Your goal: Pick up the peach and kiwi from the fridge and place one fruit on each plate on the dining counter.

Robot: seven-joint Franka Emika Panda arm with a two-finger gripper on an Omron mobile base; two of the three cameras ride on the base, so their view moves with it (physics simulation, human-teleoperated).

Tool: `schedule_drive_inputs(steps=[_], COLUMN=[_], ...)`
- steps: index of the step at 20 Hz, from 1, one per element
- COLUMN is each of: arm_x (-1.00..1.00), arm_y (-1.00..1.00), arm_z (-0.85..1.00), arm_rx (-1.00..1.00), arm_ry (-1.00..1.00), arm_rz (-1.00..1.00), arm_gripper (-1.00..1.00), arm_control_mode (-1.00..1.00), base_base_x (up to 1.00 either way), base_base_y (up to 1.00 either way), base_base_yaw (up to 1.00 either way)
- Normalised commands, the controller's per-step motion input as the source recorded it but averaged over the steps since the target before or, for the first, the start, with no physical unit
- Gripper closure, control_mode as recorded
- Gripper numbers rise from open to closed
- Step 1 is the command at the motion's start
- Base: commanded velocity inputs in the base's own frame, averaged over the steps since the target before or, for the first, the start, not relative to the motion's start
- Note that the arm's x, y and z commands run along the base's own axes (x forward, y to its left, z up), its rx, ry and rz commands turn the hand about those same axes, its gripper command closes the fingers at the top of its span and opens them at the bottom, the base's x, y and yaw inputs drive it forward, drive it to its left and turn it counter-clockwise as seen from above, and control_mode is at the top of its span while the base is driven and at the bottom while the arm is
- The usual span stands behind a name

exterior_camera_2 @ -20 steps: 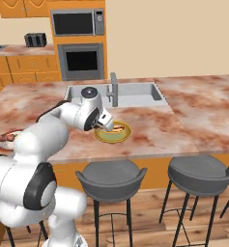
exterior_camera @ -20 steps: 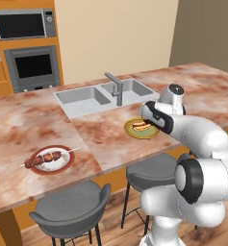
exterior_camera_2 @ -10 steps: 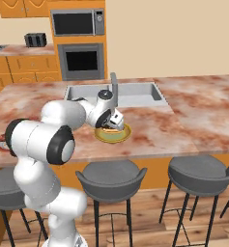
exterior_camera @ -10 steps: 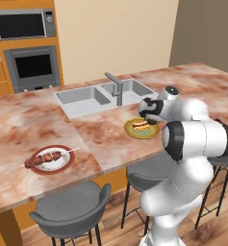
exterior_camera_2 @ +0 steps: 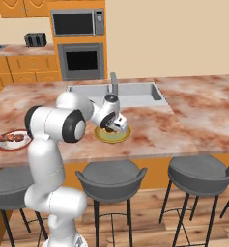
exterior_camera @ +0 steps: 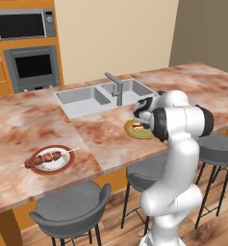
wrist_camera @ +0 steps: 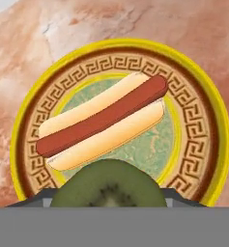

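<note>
So the arm was at the drop-off step: fingers (exterior_camera_2: pixel 117 126) clamped on the kiwi (wrist_camera: pixel 110 184), hanging right above the yellow plate (wrist_camera: pixel 210 106) on the bench (exterior_camera: pixel 101 134), which already had a hot dog (wrist_camera: pixel 101 120) on it. Next move, I'd guess, was lowering onto bare plate beside the bun and letting go. The red-rimmed plate (exterior_camera: pixel 37 168) held a skewer. No readable writing anywhere, just a Greek-key border.

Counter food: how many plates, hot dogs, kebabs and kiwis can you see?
Plates: 2, yellow plate and red-rimmed plate
Hot dogs: 1, hot dog
Kebabs: 1, kebab
Kiwis: 1, kiwi
Total: 5
</note>
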Motion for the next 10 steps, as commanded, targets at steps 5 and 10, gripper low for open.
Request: schedule_drive_inputs(steps=[5, 10], arm_x=[0.44, 0.34], arm_y=[-0.05, -0.07], arm_z=[-0.44, -0.38], arm_rx=[0.00, 0.00], arm_ry=[0.07, 0.05], arm_rz=[0.04, 0.04], arm_gripper=[1.00, 1.00], arm_control_mode=[-1.00, -1.00], base_base_x=[0.00, 0.00], base_base_y=[0.00, 0.00], base_base_yaw=[0.00, 0.00])
